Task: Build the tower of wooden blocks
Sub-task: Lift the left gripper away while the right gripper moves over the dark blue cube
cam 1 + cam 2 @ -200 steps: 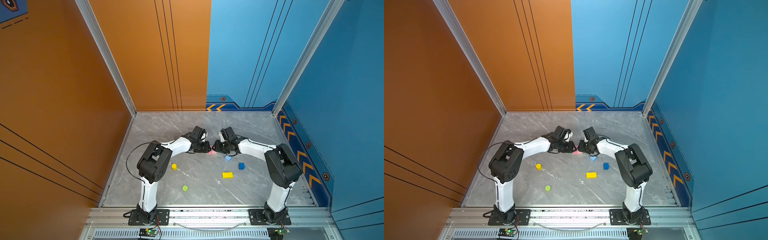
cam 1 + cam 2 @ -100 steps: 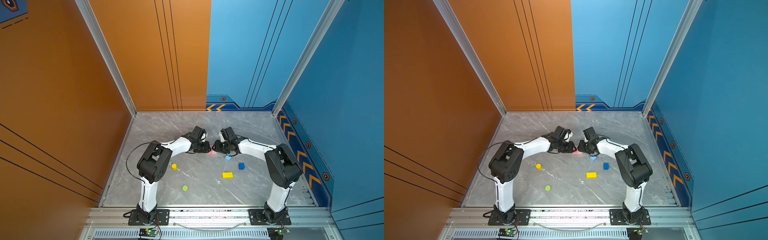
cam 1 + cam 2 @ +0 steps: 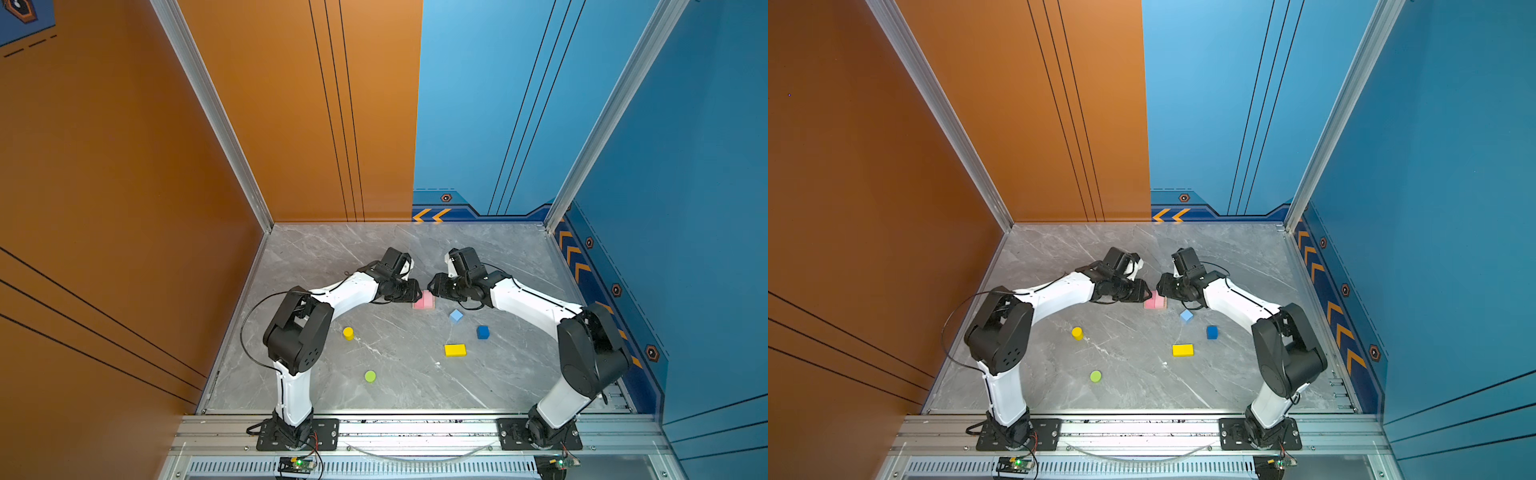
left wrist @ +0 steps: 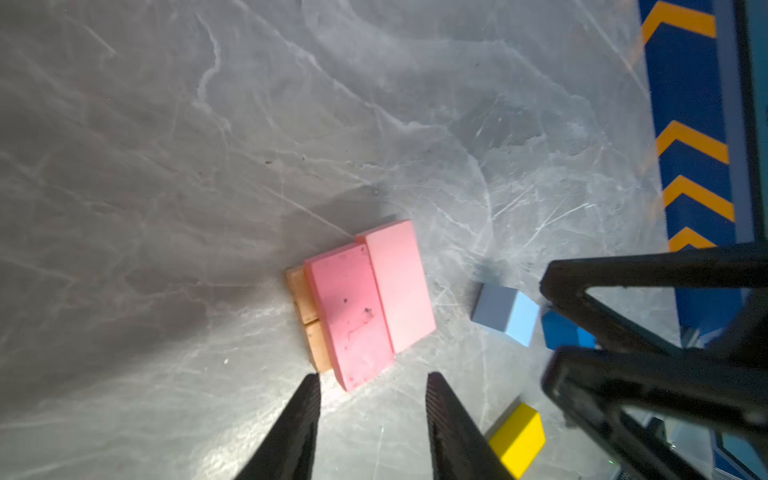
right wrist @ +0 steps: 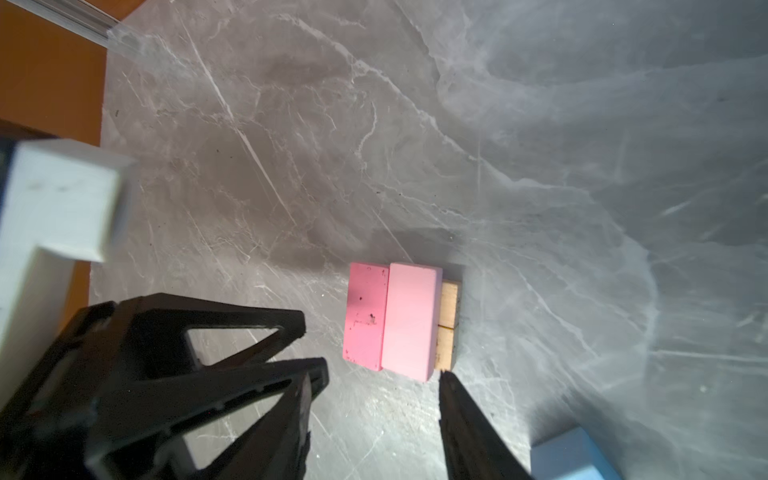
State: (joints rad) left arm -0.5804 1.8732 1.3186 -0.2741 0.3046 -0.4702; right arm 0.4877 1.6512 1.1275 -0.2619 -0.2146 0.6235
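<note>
While left gripper (image 4: 372,377), right gripper (image 3: 433,289) gape empty, light-blue wooden cube (image 3: 456,316) waits.
Probably light, rigid; pinch opposite flat faces.

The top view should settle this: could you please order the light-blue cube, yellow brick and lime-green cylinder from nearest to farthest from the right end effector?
1. light-blue cube, just beside the right end effector.
2. yellow brick, lower in view, right of centre.
3. lime-green cylinder, lowest in view, on the left.

Left claw (image 4: 372,380) parted, right claw (image 5: 378,384) (seemingly) parted
</note>
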